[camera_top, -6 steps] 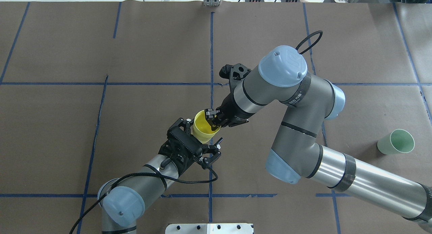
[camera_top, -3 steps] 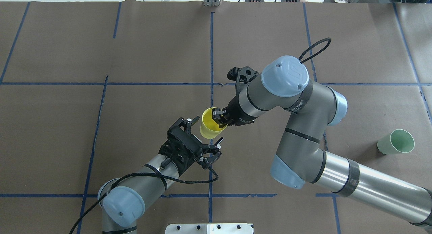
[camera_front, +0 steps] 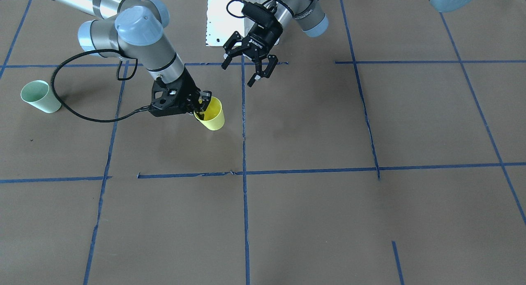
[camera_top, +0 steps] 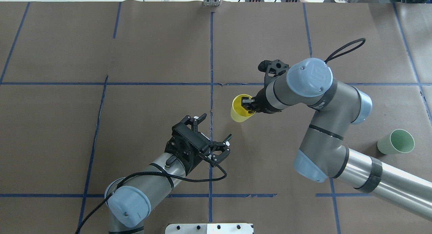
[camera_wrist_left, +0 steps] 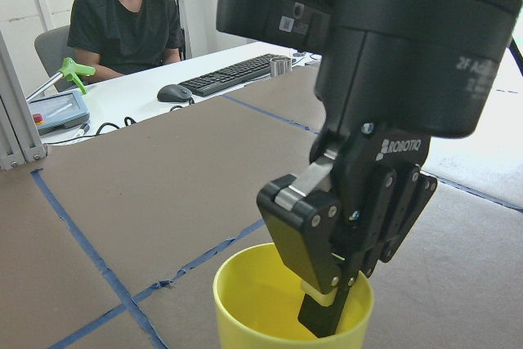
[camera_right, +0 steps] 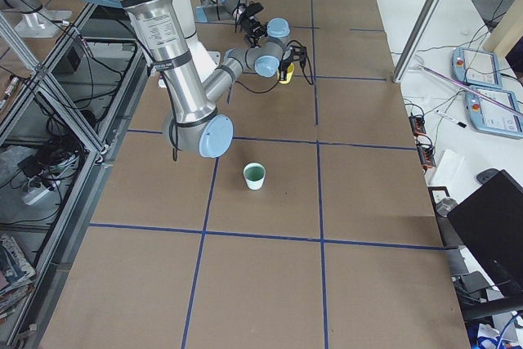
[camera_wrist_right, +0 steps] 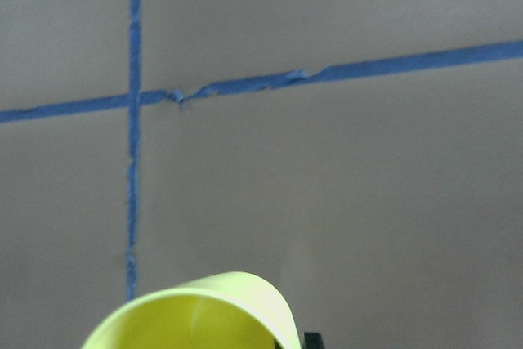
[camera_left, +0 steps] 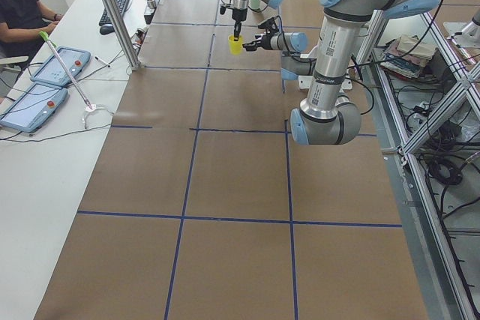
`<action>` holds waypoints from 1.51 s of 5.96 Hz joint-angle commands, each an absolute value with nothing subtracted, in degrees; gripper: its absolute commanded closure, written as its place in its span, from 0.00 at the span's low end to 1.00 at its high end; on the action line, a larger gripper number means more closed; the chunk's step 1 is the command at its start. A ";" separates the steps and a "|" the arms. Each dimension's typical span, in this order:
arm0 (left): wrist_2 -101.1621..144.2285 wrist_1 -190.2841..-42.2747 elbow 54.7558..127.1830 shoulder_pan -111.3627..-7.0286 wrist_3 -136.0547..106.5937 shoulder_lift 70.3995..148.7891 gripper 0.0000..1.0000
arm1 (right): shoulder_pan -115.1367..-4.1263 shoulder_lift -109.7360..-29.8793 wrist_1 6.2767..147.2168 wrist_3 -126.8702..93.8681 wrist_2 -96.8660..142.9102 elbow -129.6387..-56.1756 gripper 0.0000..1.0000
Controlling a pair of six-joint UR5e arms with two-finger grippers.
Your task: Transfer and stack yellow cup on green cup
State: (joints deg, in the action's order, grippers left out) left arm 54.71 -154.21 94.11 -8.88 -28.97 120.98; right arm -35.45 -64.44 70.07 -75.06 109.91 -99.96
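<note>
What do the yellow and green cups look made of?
The yellow cup looks like thin moulded plastic, smooth with a soft sheen: even colour, thin rim. The green cup seems alike, paler and duller; too small to be sure.

Lighting bright, even; soft shadows on the table (camera_front: pixel 287 219). Right wrist view blurred, the yellow cup (camera_wrist_right: pixel 196 316) unfocused.
</note>
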 commanded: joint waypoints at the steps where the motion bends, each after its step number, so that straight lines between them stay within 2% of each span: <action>1: 54.93 -153.64 94.39 -8.88 -35.29 122.42 0.00 | -41.72 -72.81 70.31 -75.06 109.95 -105.96 1.00; 4: 55.80 -141.37 94.66 -10.45 -50.30 122.43 0.00 | -51.21 -90.29 70.23 -71.05 114.14 -116.69 1.00; 6: 72.94 -134.86 94.66 -17.54 -63.99 122.34 0.00 | -59.37 -103.73 69.52 -55.19 122.55 -119.69 1.00; 7: 78.95 -134.56 94.66 -19.75 -67.20 122.17 0.00 | -63.50 -106.93 69.52 -51.37 127.74 -119.10 1.00; 9: 79.01 -134.38 93.79 -19.78 -67.50 122.08 0.00 | -63.55 -109.95 69.52 -47.73 127.27 -117.70 1.00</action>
